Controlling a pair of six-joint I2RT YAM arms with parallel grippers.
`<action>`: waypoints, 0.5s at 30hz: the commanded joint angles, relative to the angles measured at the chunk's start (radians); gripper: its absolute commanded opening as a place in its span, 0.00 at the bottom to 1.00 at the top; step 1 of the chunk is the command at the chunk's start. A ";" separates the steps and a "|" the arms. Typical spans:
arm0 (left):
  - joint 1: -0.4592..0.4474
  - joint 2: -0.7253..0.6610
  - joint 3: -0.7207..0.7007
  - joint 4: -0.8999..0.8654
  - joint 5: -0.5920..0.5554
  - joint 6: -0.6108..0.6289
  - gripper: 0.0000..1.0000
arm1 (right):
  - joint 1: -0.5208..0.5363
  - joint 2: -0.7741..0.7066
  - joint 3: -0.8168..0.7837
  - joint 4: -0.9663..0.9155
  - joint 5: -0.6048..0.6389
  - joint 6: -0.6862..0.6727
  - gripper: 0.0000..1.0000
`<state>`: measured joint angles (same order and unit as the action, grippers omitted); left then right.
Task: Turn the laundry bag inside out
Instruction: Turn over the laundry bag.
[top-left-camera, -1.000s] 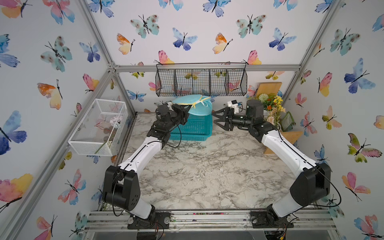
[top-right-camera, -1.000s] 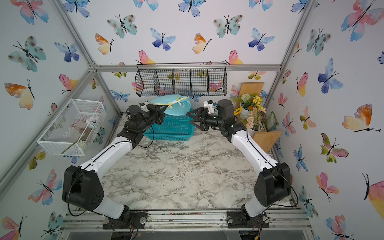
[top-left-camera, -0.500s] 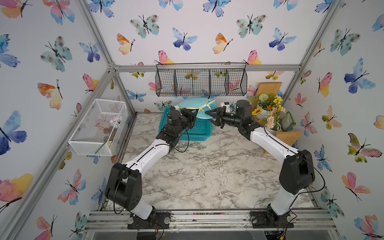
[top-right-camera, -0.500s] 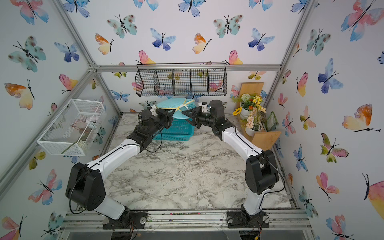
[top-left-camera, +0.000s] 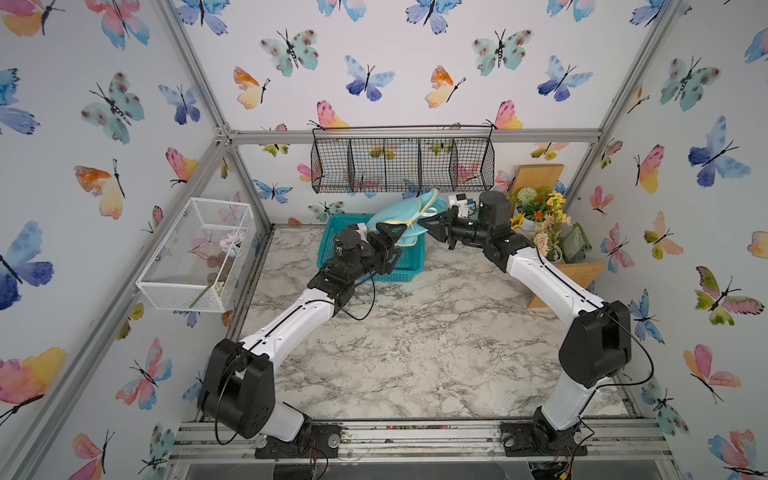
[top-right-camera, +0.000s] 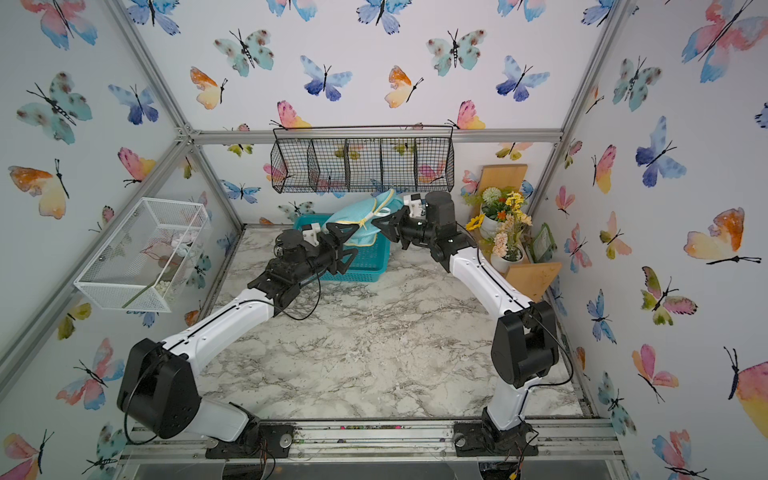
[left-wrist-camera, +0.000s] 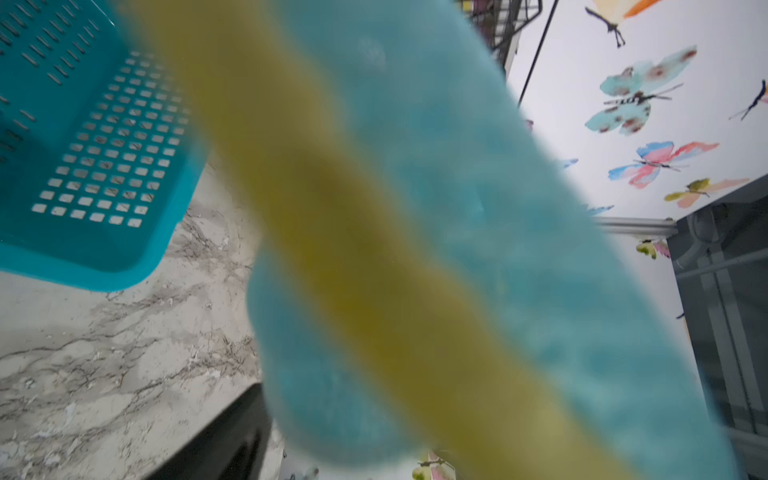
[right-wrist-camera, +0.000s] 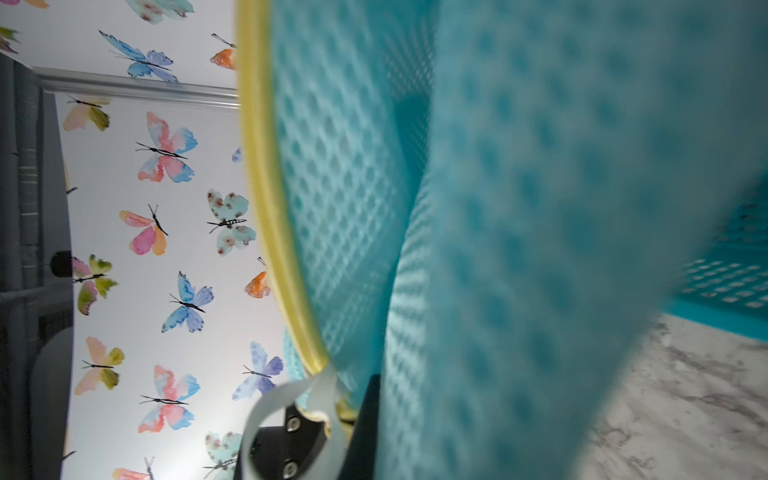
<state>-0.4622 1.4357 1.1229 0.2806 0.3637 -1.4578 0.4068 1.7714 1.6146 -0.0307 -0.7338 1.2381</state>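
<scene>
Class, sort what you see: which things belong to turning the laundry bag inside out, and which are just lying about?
Job: laundry bag; right tool, shut on its rim; left tool, open.
Lying about: teal basket; black wire rack; white wire box; flowers; wooden boards.

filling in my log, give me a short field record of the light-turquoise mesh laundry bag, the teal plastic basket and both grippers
bag: light-turquoise mesh laundry bag with yellow piping, raised and tilted over the basket
basket: rectangular teal plastic basket, at the back of the marble table
right gripper: shut on the bag's piped edge, beside the white ribbon
left gripper: open, at the bag's lower edge, not gripping
</scene>
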 joint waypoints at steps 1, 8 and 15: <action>0.077 -0.124 0.100 -0.133 0.093 0.121 0.99 | -0.037 -0.009 0.044 -0.289 0.025 -0.260 0.03; 0.179 -0.144 0.269 -0.312 0.168 0.211 1.00 | -0.059 -0.009 0.067 -0.484 -0.099 -0.458 0.03; 0.034 0.080 0.460 -0.409 0.283 0.391 0.95 | -0.059 0.035 0.154 -0.597 -0.265 -0.577 0.03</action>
<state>-0.3771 1.4197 1.5341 -0.0013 0.5423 -1.1969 0.3428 1.7920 1.7248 -0.5587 -0.8879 0.7551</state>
